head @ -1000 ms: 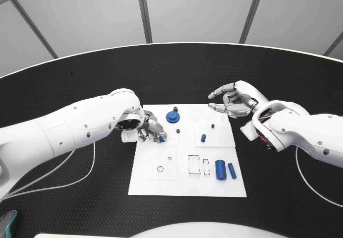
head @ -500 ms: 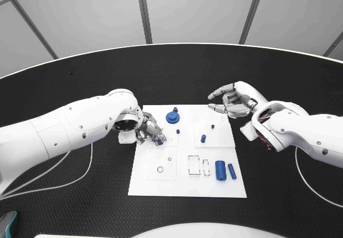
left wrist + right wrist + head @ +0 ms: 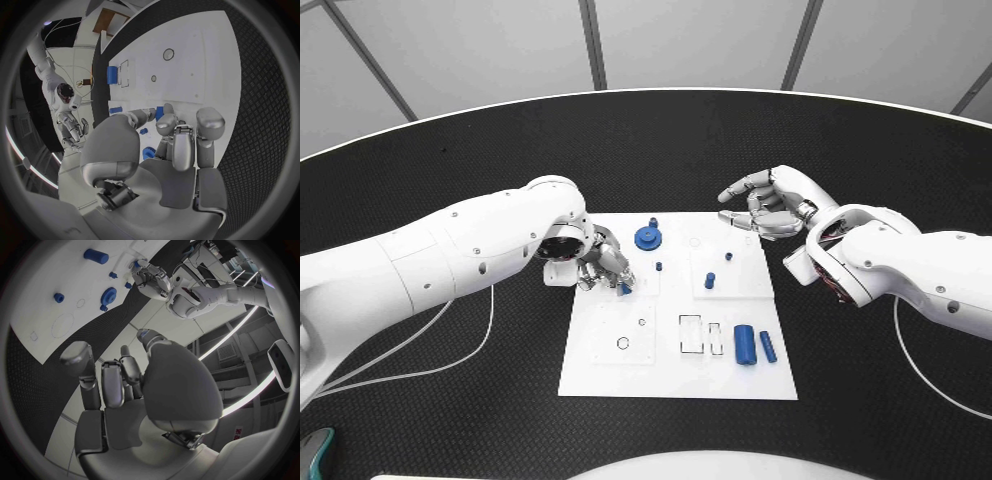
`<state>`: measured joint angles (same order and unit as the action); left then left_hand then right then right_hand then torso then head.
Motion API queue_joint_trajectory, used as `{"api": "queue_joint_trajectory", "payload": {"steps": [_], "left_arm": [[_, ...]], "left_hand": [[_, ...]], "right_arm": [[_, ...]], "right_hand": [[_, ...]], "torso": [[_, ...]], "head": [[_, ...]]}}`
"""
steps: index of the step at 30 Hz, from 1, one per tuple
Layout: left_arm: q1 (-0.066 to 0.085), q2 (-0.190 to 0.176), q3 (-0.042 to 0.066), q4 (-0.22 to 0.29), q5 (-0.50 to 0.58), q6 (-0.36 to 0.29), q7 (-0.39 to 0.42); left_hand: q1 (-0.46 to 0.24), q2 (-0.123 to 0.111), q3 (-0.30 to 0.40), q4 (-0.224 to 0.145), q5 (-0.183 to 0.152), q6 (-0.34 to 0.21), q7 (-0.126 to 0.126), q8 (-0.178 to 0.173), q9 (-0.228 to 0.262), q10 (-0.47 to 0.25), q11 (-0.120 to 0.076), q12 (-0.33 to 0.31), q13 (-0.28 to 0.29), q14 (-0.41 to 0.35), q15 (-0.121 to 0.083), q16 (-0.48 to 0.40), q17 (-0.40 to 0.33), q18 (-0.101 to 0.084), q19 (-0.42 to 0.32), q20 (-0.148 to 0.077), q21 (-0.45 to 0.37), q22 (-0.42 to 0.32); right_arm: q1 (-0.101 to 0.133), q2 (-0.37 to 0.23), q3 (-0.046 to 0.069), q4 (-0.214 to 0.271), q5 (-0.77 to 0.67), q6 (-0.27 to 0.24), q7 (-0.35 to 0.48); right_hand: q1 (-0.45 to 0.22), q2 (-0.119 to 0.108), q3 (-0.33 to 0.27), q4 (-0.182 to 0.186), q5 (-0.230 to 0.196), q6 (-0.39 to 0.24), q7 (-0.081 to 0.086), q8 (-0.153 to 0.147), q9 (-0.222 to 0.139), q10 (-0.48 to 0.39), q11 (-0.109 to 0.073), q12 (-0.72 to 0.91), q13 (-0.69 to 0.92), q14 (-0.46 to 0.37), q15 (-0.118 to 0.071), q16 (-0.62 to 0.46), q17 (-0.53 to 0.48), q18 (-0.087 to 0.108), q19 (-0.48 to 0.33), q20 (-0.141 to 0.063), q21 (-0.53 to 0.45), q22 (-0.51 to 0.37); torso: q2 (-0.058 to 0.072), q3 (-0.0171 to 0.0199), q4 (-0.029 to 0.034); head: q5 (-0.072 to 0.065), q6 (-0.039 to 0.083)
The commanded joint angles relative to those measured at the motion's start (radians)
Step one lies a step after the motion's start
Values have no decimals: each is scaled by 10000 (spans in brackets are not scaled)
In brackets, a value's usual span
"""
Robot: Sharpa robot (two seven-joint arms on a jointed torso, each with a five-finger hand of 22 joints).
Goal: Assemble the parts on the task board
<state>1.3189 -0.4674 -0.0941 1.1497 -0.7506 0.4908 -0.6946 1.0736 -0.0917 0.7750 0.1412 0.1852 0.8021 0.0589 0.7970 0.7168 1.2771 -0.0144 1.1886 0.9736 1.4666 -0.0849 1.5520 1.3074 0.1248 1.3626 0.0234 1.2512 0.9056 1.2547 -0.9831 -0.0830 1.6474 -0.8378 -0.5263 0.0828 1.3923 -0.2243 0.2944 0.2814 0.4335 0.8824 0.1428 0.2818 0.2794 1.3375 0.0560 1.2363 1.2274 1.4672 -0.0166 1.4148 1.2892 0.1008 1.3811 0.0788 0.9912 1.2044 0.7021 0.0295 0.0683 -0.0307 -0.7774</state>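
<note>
The white task board [image 3: 678, 375] lies mid-table. My left hand [image 3: 600, 265] hovers over its left edge and pinches a small blue part [image 3: 623, 288], also seen at its fingertips [image 3: 159, 111] in the left wrist view. A blue round part [image 3: 648, 237] stands at the board's far end, with a small peg [image 3: 659, 266] and two short blue pieces [image 3: 710, 279] nearby. Two blue cylinders [image 3: 744, 343] lie at the near right beside rectangular slots. My right hand [image 3: 769, 203] hangs over the board's far right corner, fingers loosely curved, holding nothing.
The black table [image 3: 473, 400] surrounds the board. White cables [image 3: 459, 365] trail on the table by my left arm and one by my right arm [image 3: 920, 370]. Round holes [image 3: 623, 341] mark the board's near left panel.
My left hand has shifted slightly toward the near side along the board's left edge, carrying the small blue part. The right hand has hardly moved.
</note>
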Motion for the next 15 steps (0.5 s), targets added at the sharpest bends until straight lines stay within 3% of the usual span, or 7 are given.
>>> {"api": "queue_joint_trajectory", "payload": {"steps": [1, 3, 4, 15], "left_arm": [[1, 51, 0, -62, -9, -30, -4], [1, 84, 0, -96, -13, -45, -6], [1, 100, 0, -111, -14, -51, -6], [2, 175, -1, -209, -27, 74, -23]], "left_hand": [[239, 106, 786, -467, -933, -68, 28, -74, 11, -80, 9, -43, -49, 880, 91, -20, 1999, -36, -65, 56, -70, -19], [251, 101, 837, -448, -1065, -70, 37, -82, 9, -87, 15, -37, -58, 880, 97, -19, 2002, -36, -68, 64, -72, -22], [271, 107, 905, -419, -1304, -82, 47, -95, 8, -105, 25, -38, -82, 884, 104, -14, 2017, -34, -74, 72, -78, -30], [257, 101, 900, -378, -1362, -80, 55, -95, 11, -107, 32, -33, -88, 885, 109, -13, 2020, -33, -77, 77, -82, -39]], "right_arm": [[0, 1, 0, 0, 0, 0, 0], [0, 3, 0, -1, 0, 0, 0], [0, 6, 0, -2, 0, 1, 0], [0, 18, 0, -11, 0, 2, 3]], "right_hand": [[14, -109, 68, 3, 45, 36, 18, 66, -13, 33, -12, 17, -11, 394, -58, -67, 1, 131, 48, -2, -21, -9], [14, -109, 68, 3, 45, 36, 18, 66, -13, 33, -12, 17, -11, 394, -58, -67, 1, 131, 48, -2, -21, -9], [14, -109, 68, 3, 45, 36, 18, 66, -13, 33, -12, 17, -11, 394, -58, -67, 1, 131, 48, -2, -21, -9], [14, -109, 68, 3, 45, 36, 18, 66, -13, 33, -12, 17, -11, 394, -58, -67, 1, 131, 48, -2, -21, -9]], "torso": [[4, -5, 3], [3, -7, 6], [7, -8, 7], [9, -13, 4]], "head": [[-16, 13], [-26, 15], [-31, 15], [-29, 6]]}}
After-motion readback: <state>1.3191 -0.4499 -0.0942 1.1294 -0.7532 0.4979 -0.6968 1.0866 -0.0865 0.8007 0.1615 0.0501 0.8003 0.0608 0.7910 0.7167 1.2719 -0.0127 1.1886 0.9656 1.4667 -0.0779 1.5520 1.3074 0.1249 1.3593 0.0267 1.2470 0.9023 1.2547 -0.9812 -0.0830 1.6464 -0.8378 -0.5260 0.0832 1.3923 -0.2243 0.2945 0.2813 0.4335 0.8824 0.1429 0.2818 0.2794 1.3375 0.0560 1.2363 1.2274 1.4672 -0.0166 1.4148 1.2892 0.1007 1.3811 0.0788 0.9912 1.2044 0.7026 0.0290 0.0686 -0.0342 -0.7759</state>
